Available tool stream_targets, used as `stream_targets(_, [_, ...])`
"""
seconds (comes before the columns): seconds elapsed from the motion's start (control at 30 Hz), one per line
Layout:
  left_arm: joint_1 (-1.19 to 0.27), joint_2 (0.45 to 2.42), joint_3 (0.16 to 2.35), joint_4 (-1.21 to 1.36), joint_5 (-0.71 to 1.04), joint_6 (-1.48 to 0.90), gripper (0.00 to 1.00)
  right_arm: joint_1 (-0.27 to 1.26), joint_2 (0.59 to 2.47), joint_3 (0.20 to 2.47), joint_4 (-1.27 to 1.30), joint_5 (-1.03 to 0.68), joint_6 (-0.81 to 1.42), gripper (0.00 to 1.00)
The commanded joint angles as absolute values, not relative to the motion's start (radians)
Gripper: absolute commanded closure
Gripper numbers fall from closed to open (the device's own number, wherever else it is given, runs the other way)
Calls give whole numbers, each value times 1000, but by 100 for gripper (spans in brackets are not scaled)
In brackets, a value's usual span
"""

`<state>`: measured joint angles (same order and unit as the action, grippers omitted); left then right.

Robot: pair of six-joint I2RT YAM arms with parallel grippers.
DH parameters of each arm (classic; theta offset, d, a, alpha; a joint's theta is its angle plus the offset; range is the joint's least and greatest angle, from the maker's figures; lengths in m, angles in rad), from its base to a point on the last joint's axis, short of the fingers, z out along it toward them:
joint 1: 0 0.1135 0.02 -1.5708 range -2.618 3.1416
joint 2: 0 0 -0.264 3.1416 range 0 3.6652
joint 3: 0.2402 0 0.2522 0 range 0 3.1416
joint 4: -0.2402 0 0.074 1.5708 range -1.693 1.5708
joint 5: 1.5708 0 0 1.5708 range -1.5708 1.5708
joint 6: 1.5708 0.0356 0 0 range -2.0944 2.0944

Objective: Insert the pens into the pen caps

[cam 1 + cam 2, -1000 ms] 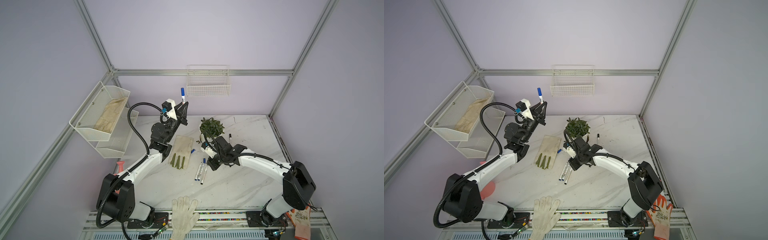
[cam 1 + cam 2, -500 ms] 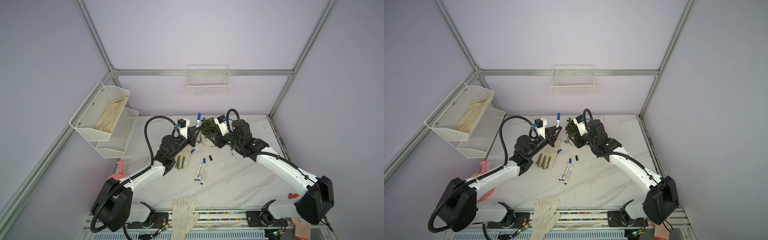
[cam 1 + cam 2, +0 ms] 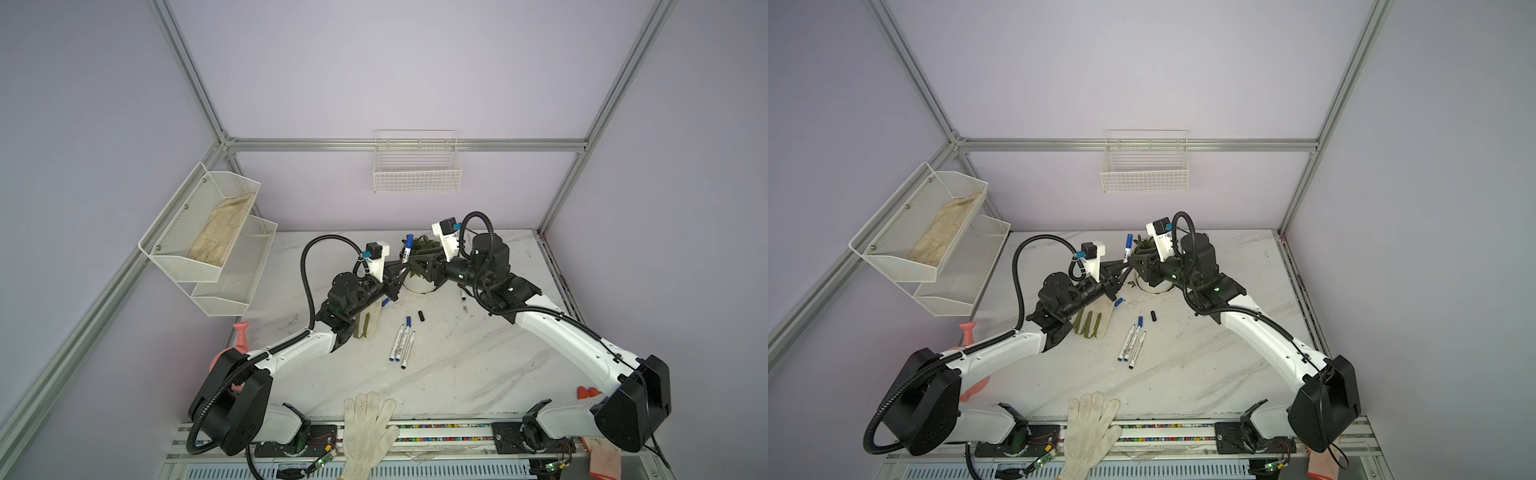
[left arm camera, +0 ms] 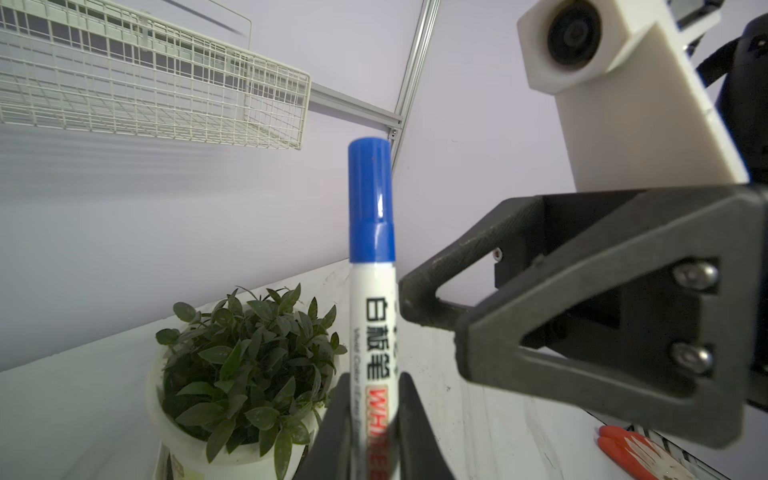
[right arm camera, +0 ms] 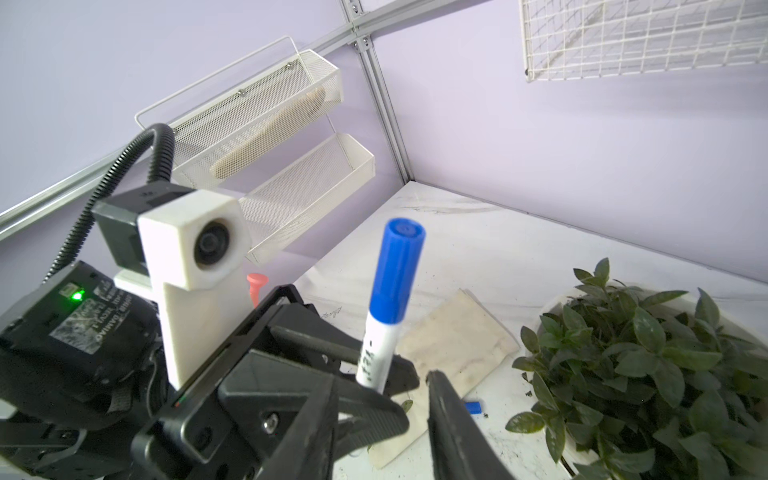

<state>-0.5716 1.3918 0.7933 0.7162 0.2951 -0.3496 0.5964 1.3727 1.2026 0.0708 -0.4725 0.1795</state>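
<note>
In a top view, your left gripper [image 3: 402,264] is clamping a pen [image 3: 407,252] upright at upper centre; other pens [image 3: 397,343] and a black cap [image 3: 421,316] are lying mid-frame, so more capping, I judge, is waiting. In the left wrist view, its blue cap [image 4: 370,199] is sitting fully on. In the right wrist view, your right gripper [image 5: 417,401] is hanging apart, empty, lower centre.
</note>
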Motion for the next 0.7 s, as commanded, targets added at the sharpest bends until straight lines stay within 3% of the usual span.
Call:
stream_targets(0.0, [-587, 1390, 761, 760, 316, -360, 100, 598, 1388, 1228, 130, -501, 198, 63])
stream_targets(0.53, [-599, 1405, 760, 848, 274, -393, 100, 599, 1419, 1189, 157, -529, 238, 76])
stream_targets(0.67, [-599, 1442, 766, 875, 272, -402, 100, 598, 1416, 1177, 169, -522, 252, 89])
